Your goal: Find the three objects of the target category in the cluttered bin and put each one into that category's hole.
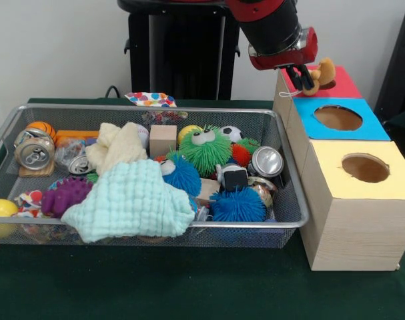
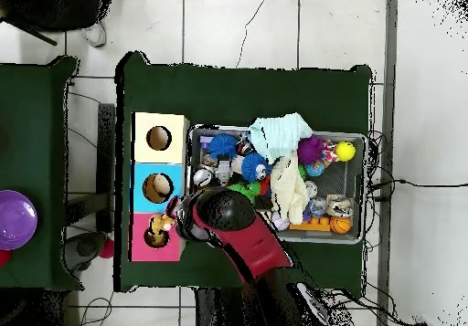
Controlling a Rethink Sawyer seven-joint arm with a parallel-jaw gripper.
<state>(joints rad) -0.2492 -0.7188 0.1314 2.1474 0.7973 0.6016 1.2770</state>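
My gripper [image 1: 301, 75] hangs over the red-faced hole [image 1: 340, 87] at the far end of the wooden box row. It is shut on a small orange-brown plush animal [image 1: 323, 71], which hangs just above the hole. The overhead view shows the gripper [image 2: 174, 222] and the plush [image 2: 163, 224] over the red face [image 2: 146, 249]. The wire mesh bin [image 1: 155, 108] stands beside the boxes, full of clutter. A pale yellow cloth [image 1: 119, 148] lies in it near the back left, and it also shows in the overhead view [image 2: 290, 187]. I see no striped tiger.
The blue-faced hole [image 1: 337, 118] and yellow-faced hole [image 1: 365, 167] sit nearer the camera. In the bin are a mint cloth [image 1: 132, 200], a green puffer ball [image 1: 205, 148], blue puffer balls [image 1: 237, 205], cans [image 1: 34, 155] and small balls. A purple bowl [image 2: 14, 219] sits on a side table.
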